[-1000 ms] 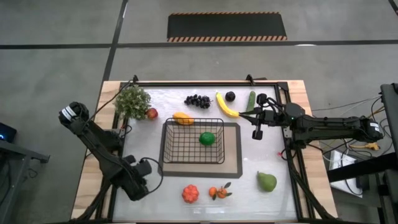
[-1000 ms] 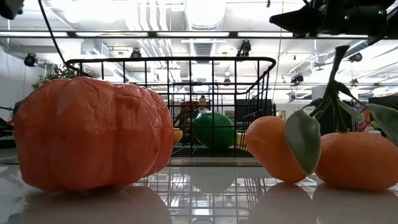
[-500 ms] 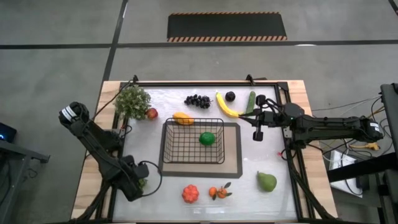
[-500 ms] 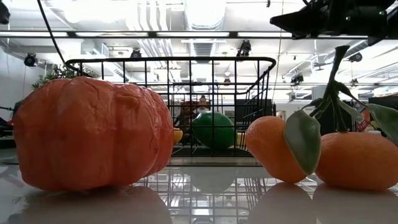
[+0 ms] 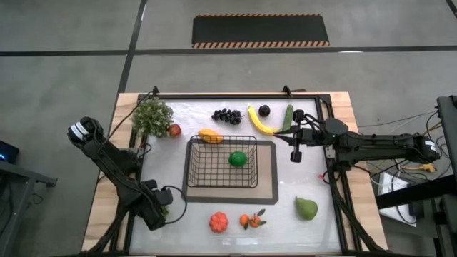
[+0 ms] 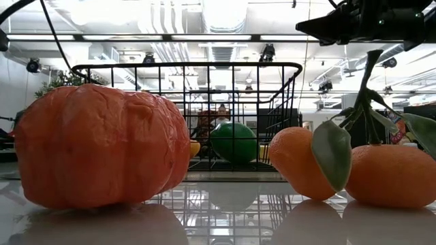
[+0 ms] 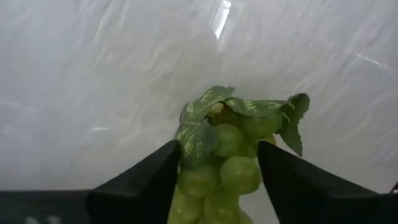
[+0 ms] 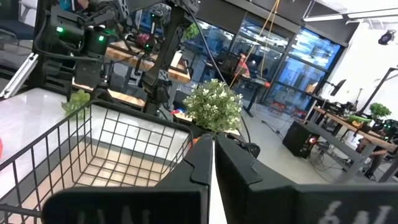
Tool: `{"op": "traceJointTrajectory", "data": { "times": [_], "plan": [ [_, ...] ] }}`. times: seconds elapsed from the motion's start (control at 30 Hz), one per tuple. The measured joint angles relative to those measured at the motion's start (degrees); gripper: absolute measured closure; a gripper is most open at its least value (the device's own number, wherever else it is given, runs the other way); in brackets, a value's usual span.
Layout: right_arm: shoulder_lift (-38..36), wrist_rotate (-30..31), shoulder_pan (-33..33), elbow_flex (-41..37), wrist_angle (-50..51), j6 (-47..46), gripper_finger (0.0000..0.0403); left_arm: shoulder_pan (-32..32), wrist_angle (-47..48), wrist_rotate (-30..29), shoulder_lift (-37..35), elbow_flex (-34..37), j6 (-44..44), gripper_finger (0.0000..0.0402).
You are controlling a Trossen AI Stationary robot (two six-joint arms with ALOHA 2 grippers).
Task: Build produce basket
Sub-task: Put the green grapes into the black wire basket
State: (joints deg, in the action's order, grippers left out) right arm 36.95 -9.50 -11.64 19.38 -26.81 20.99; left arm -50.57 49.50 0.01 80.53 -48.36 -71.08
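At the bench's near left corner, the left end effector [image 7: 214,180] is closing around a bunch of green grapes [image 7: 227,162], a finger on either side. The basket [image 5: 221,161] sits mid-bench, a green fruit [image 5: 237,159] inside. Toward the far right edge, the right end effector [image 5: 295,153] hovers clenched, empty.

no readable text, labels, brands or numbers on anything in view
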Motion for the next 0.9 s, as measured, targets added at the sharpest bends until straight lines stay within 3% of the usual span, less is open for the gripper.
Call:
{"op": "traceJointTrajectory", "data": {
  "times": [0.27, 0.43, 0.9],
  "plan": [
    [0.0, 0.0, 0.0, 0.0, 0.1, -1.0, 0.0394, 0.0, 0.0, 0.0, 0.0, 0.0, 1.0, 0.0330],
    [0.0, 0.0, 0.0, 0.0, 0.2, -1.5, 0.0394, 0.0, 0.1, 0.0, 0.0, -0.5, 1.0, 0.0384],
    [0.0, 0.0, 0.0, 0.0, 1.5, -1.9, 0.0394, 0.0, 0.7, -5.5, -0.1, -5.4, 1.0, 0.0396]
  ]
}}
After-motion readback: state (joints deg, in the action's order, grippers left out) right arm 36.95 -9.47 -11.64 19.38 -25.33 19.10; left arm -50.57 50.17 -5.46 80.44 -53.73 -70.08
